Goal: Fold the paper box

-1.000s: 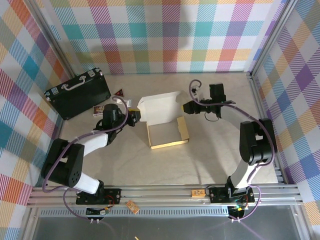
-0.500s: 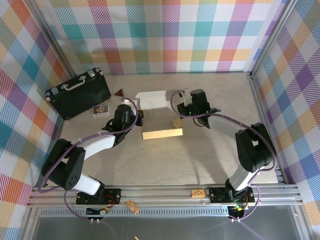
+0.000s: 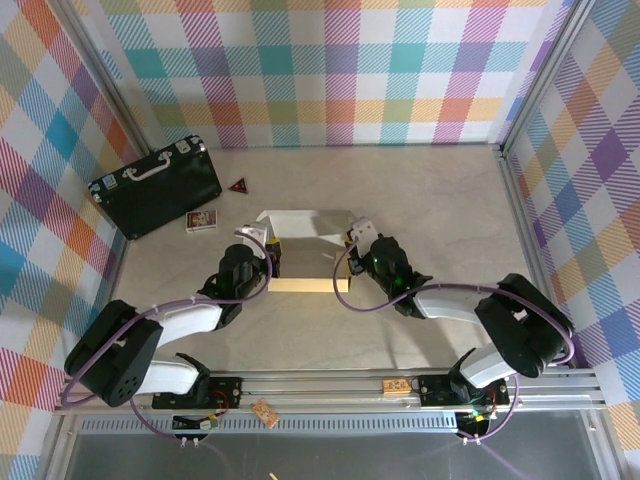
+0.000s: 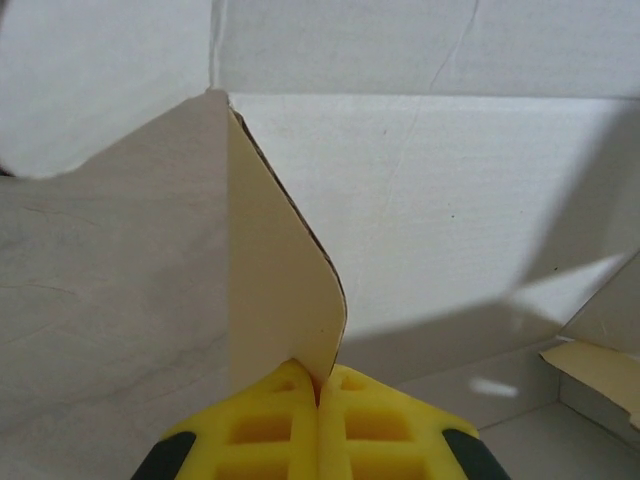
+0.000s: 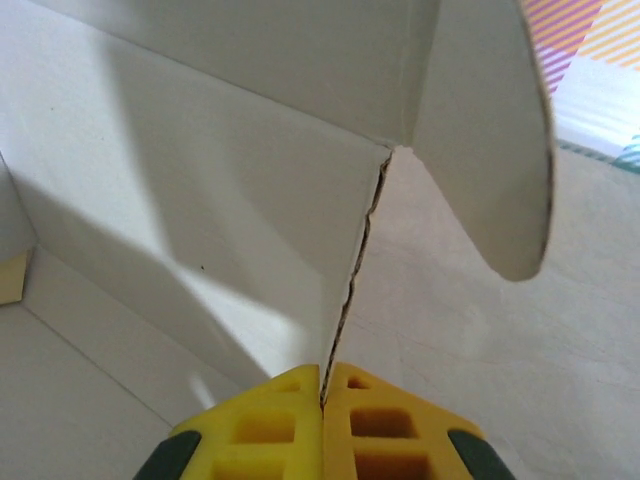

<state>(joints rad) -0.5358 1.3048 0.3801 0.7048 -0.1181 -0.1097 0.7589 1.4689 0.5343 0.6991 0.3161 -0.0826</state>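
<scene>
Your paper box (image 3: 305,228) sits in the middle of the worktop (image 3: 450,200), right between your two claws. Your left claw (image 3: 266,262) is at the box's left end and your right claw (image 3: 352,262) is at its right end. Both touch the box. In the left wrist view, the left claw is squeezed tight on a thin side flap (image 4: 285,290), with its yellow fingertips (image 4: 275,405) pressed on both sides of the card. In the right wrist view, the right claw pinches the edge of a white wall (image 5: 200,200) the same way. Both your arms stretch low over the worktop, reaching in from the near corners toward the box.
</scene>
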